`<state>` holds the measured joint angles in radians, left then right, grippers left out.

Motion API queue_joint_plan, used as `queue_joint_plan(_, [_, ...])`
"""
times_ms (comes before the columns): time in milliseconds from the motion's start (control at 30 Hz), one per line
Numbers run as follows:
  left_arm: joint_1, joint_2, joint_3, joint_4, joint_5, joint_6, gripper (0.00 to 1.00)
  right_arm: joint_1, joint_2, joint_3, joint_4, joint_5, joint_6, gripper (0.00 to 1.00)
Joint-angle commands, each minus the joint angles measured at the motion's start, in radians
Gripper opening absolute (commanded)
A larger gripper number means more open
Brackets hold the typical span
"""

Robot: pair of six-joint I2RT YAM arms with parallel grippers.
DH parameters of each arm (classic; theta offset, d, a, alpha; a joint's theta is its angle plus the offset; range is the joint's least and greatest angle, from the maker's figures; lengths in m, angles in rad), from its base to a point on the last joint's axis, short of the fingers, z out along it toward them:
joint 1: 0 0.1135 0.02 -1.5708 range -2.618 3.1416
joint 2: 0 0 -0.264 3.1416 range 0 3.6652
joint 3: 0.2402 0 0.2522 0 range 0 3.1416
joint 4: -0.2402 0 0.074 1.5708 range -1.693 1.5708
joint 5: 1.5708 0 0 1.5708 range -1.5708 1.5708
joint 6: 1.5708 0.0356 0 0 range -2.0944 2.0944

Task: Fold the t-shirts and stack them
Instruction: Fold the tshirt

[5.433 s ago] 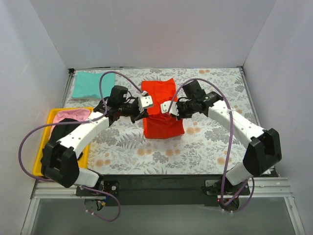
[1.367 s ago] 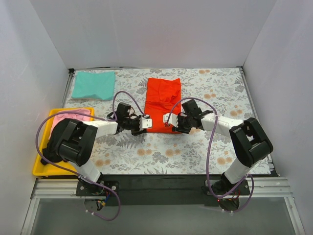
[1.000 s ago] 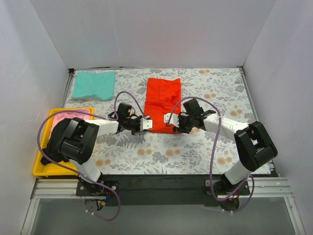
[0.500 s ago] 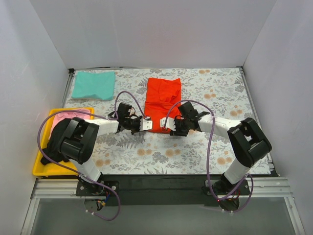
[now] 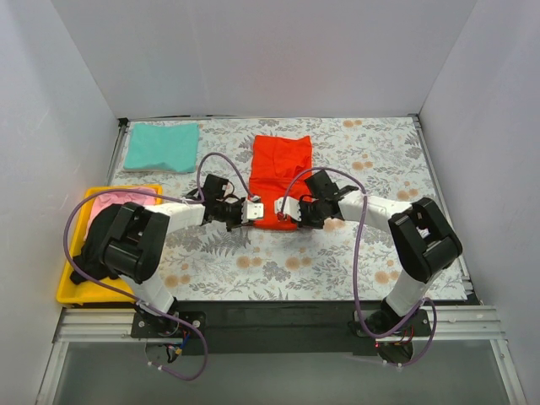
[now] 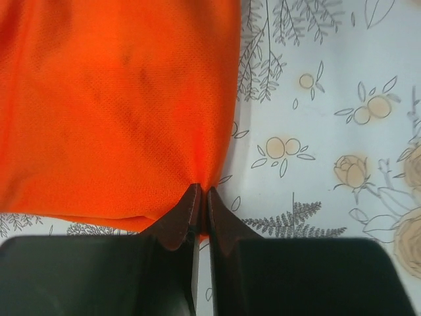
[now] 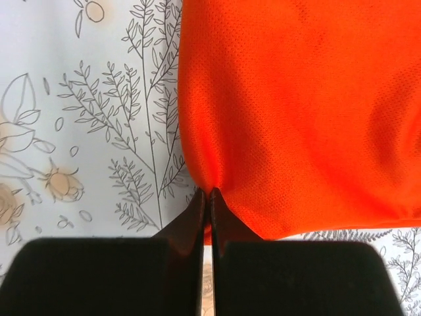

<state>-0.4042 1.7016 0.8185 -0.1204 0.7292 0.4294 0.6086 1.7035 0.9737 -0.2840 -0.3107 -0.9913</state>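
Cloth first — the orange-red t-shirt (image 5: 282, 169) lies flat as a long folded rectangle on the floral cloth (image 5: 380, 160). Its far end is close to the far edge of the surface, its near end about midway across, and it sits roughly centred between the left and right edges. I have both arms reaching in low toward that near end.

From above, the left gripper (image 5: 256, 211) sits at the shirt's near left corner and the right gripper (image 5: 285, 210) toward its near right corner. The two are close together.

On the left wrist camera I see the jaws pressed together, with a small pucker of orange fabric nipped at their tips. The pinch is on an edge of the shirt close to a corner, and bare floral pattern shows just beside it. The right wrist camera gives me the mirror picture — jaws closed on a pinch of the same fabric near the other corner, the cloth drawn into a little peak where it is caught.

The teal t-shirt (image 5: 161, 146) lies folded in the far left corner, just beyond my left arm. The yellow tray (image 5: 67, 285) sits along the left edge toward the near corner, with the pink t-shirt (image 5: 118, 201) in its far end. Something dark lies in the tray behind my left arm; I cannot tell what it is.
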Motion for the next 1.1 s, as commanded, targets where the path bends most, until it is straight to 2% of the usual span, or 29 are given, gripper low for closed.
queue_joint_plan(0, [0.001,-0.085,0.077,-0.133,0.042,-0.113,0.00,-0.013,-0.071,0.103,-0.170,-0.025,0.026,0.01])
queue_joint_plan(167, [-0.001,-0.246,0.116,-0.269,0.076,-0.112,0.00,-0.026,-0.156,0.213,-0.322,-0.059,0.005,0.01])
queue_joint_plan(400, [-0.002,-0.437,0.102,-0.452,0.108,-0.133,0.00,-0.014,-0.296,0.195,-0.452,-0.091,0.014,0.01])
queue_joint_plan(633, [-0.022,-0.657,0.155,-0.770,0.237,-0.224,0.00,0.077,-0.461,0.198,-0.647,-0.163,0.083,0.01])
queue_joint_plan(700, [-0.022,-0.689,0.182,-0.814,0.269,-0.268,0.00,0.089,-0.493,0.218,-0.659,-0.169,0.109,0.01])
queue_joint_plan(800, [-0.021,-0.700,0.226,-0.832,0.266,-0.323,0.00,0.088,-0.458,0.289,-0.679,-0.163,0.112,0.01])
queue_joint_plan(933, [-0.015,-0.631,0.235,-0.803,0.227,-0.310,0.00,0.089,-0.368,0.361,-0.681,-0.174,0.077,0.01])
queue_joint_plan(1067, [0.072,-0.539,0.222,-0.780,0.257,-0.242,0.00,0.082,-0.224,0.416,-0.681,-0.180,0.034,0.01])
